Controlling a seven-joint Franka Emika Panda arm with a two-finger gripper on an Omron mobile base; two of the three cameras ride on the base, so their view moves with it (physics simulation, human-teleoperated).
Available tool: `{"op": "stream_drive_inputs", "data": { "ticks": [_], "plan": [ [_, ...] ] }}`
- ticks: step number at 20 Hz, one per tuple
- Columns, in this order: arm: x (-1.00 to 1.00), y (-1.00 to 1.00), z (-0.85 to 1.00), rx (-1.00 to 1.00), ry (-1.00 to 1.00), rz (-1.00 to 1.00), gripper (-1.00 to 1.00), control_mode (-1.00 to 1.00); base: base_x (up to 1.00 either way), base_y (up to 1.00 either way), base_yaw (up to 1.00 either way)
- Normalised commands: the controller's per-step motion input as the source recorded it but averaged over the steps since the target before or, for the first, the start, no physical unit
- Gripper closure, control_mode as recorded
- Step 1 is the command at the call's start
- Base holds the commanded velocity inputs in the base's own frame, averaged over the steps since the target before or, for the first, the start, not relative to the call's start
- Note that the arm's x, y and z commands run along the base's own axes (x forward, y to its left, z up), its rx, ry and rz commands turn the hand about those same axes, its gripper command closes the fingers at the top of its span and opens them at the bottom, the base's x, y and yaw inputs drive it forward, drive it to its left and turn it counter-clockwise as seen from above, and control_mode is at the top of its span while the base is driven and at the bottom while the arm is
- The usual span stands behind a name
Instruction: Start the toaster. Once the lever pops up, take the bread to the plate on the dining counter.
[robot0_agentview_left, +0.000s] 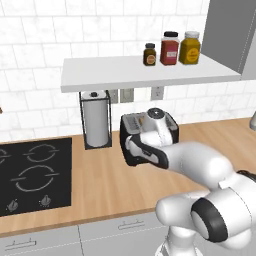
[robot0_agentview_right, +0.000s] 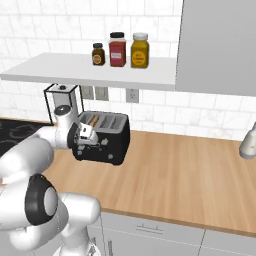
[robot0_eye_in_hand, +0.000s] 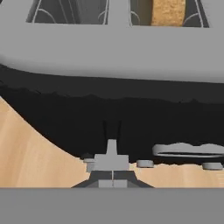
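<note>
Now the claw (robot0_eye_in_hand: 112, 162) is pinched fully together, nothing held, and is pressed against the black front of the toaster (robot0_agentview_right: 102, 137) low in the hand view, probably at its lever. The bread (robot0_eye_in_hand: 168, 12) is seated in a slot, top right. The toaster is stood on the table (robot0_agentview_right: 190, 175) mid-left.

Glossy white arm (robot0_agentview_left: 200, 165) of rounded segments, black joint bands, round grey end caps.

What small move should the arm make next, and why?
Probably draw the pincer up and back from the lever, which is already down. The pincer is shut and sits right at the grey lever on the black front of the toaster, and the bread already stands in a slot.
</note>
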Motion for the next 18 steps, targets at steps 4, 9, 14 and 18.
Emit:
{"op": "stream_drive_inputs", "data": {
  "ticks": [4, 9, 14, 18],
  "plan": [
    [-0.38, 0.0, 0.22, 0.0, -0.03, 0.0, 1.0, -1.0, 0.0, 0.0, 0.0],
    [-0.37, 0.0, 0.3, 0.0, -0.05, 0.0, 1.0, -1.0, 0.0, 0.0, 0.0],
    [-0.14, -0.05, 0.42, -0.01, -0.04, 0.0, 1.0, -1.0, 0.0, 0.0, 0.0],
    [-0.02, -0.13, 0.48, 0.0, -0.08, 0.0, 1.0, -1.0, 0.0, 0.0, 0.0]
  ]
}}
